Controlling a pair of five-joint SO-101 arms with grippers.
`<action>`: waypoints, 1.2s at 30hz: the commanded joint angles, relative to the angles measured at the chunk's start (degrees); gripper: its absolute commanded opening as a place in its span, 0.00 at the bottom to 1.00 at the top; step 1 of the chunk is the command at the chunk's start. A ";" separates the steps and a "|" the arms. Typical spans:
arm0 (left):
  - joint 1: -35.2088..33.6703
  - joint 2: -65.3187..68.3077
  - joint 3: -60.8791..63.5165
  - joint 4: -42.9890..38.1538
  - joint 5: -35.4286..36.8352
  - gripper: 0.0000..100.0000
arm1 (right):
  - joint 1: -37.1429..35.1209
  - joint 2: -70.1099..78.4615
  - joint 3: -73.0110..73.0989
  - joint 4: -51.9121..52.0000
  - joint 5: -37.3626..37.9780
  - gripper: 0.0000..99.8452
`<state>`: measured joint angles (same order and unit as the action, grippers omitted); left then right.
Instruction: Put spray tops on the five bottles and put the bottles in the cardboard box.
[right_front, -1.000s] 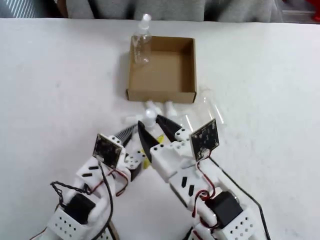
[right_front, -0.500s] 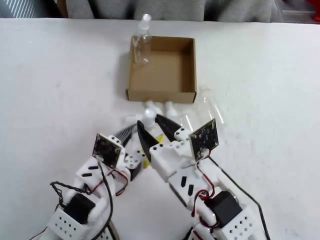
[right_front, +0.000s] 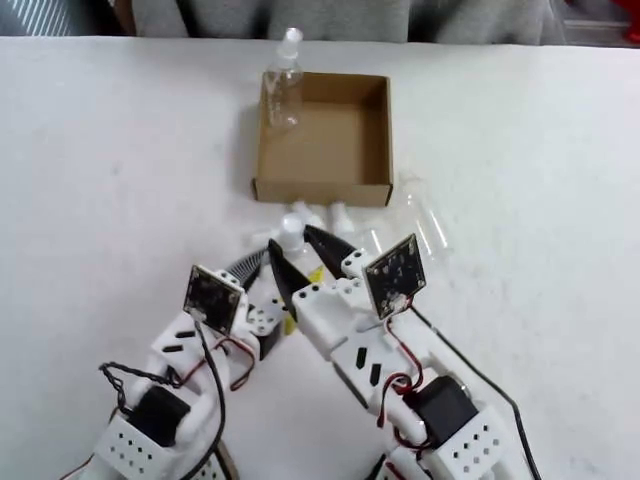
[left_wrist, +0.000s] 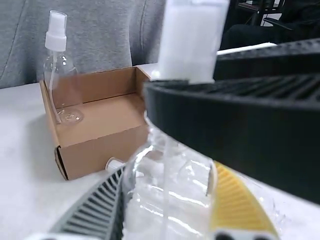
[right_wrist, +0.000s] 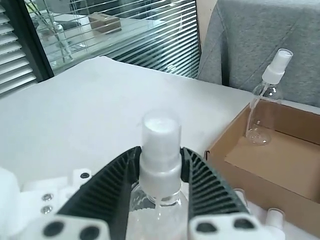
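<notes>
Just before cardboard box (right_front: 322, 190), bottle (left_wrist: 170, 170) stands upright: left gripper (left_wrist: 166, 215) jaws closed on its body, right gripper (right_wrist: 160, 176) jaws clamped either side of spray top (right_wrist: 160, 140) collar.

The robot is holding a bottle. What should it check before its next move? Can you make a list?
1. Left gripper grips the held bottle: ok.
2. Right gripper is shut on the spray top: ok.
3. Spray top stands straight on the bottle's neck: ok.
4. Spray top is screwed fully tight: cannot tell.
5. Cardboard box has room: ok; one capped bottle stands in a far corner.
6. All bottles are in the box: not ok; loose bottles lie on the table beside it.
</notes>
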<state>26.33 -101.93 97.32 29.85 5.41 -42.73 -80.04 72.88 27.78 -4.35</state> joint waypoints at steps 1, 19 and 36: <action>-0.22 -1.45 -0.18 -1.32 -0.26 0.11 | -1.98 1.27 -0.62 -0.04 0.62 0.02; -0.22 -1.45 -0.18 -1.23 -0.26 0.11 | -2.33 1.36 -10.37 11.12 0.09 0.23; -0.31 -1.45 -0.18 -1.14 -0.26 0.11 | -0.04 1.01 -25.67 24.57 -1.05 0.30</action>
<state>26.42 -102.02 97.32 29.76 5.41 -44.75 -78.99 52.04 49.41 -4.88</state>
